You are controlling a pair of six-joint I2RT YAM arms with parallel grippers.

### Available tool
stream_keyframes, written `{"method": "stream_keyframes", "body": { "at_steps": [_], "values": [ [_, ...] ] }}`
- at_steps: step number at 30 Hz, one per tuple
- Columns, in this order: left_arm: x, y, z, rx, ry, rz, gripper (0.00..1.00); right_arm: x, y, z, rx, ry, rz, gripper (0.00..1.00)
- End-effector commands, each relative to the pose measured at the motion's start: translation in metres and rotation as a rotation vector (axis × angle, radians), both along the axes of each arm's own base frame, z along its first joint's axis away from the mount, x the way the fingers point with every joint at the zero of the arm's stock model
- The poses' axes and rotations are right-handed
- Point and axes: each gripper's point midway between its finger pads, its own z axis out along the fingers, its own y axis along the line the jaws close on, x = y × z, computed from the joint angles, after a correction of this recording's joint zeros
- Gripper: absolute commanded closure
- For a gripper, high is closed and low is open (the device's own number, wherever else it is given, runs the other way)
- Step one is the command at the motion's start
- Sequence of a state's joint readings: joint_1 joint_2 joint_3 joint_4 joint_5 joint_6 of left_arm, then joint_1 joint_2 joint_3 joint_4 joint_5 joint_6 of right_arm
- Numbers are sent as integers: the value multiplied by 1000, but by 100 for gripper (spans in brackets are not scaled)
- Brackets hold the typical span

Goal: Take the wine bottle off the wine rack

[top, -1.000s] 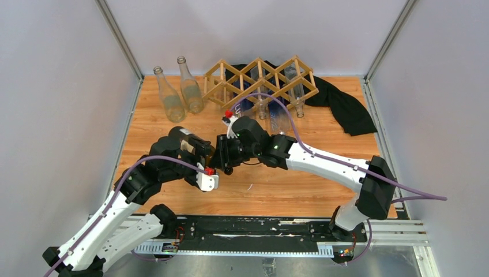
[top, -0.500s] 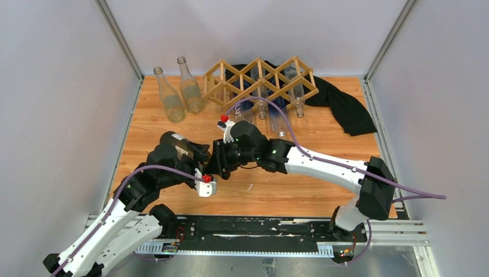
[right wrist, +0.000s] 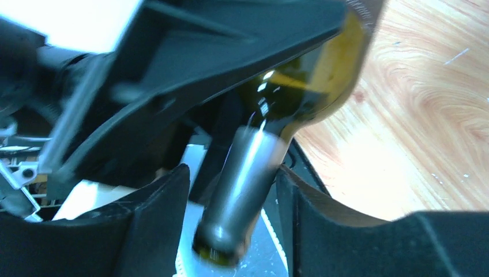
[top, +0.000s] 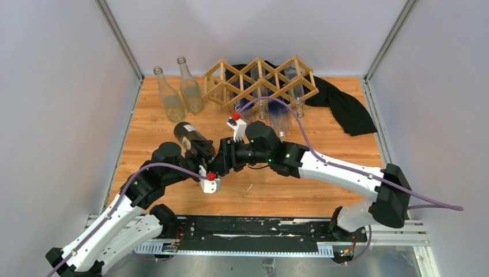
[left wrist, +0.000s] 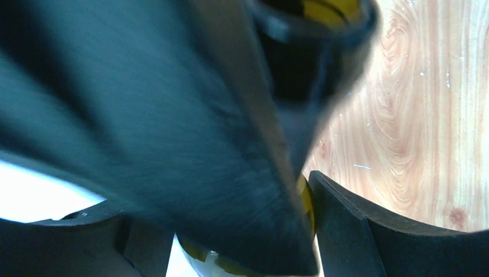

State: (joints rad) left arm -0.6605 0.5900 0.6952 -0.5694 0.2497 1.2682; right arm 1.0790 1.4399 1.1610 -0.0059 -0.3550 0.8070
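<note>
Above the counter (top: 300, 193), clear of the wine rack (top: 260, 81), pinches wine bottle (top: 187, 134) in left end effector (left wrist: 239, 236), seemingly for handover; cannot tell whether right end effector (right wrist: 236, 222) clamps its neck.

the wine rack (top: 260, 81) stood at the far edge of the desk, about midway along it. a pair of bottles (top: 169, 95) stood left of it, near the far left corner. a cloth (top: 346, 109) lay behind the rack and out toward the right edge. racked bottles (top: 281, 118) sat in its cells. before the rack, left of the desk's middle, the wine bottle (top: 190, 137) sat between the left gripper (left wrist: 225, 236) and right gripper (right wrist: 236, 225).
</note>
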Motion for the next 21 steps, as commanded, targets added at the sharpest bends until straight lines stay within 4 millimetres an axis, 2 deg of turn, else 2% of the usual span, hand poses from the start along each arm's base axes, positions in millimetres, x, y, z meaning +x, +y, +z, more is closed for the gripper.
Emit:
{"method": "stream_keyframes", "body": {
  "at_steps": [1, 7, 13, 15, 19, 21],
  "values": [
    [24, -7, 44, -85, -177, 39, 100, -4, -15, 27, 101, -22, 4, 36],
    [36, -7, 55, -158, -155, 111, 100, 11, -36, 22, 89, -28, -94, 31],
    [44, -7, 59, -228, -64, 196, 100, 31, -62, 29, 102, -38, -202, 26],
    [50, -7, 64, -279, -6, 254, 100, 37, -75, 34, 104, -60, -244, 20],
    [71, -10, 70, -420, 179, 376, 100, 49, -101, 36, 57, -103, -343, 17],
    [85, -4, 80, -498, 250, 445, 100, 54, -112, 39, 38, -131, -383, 16]
  ]
}}
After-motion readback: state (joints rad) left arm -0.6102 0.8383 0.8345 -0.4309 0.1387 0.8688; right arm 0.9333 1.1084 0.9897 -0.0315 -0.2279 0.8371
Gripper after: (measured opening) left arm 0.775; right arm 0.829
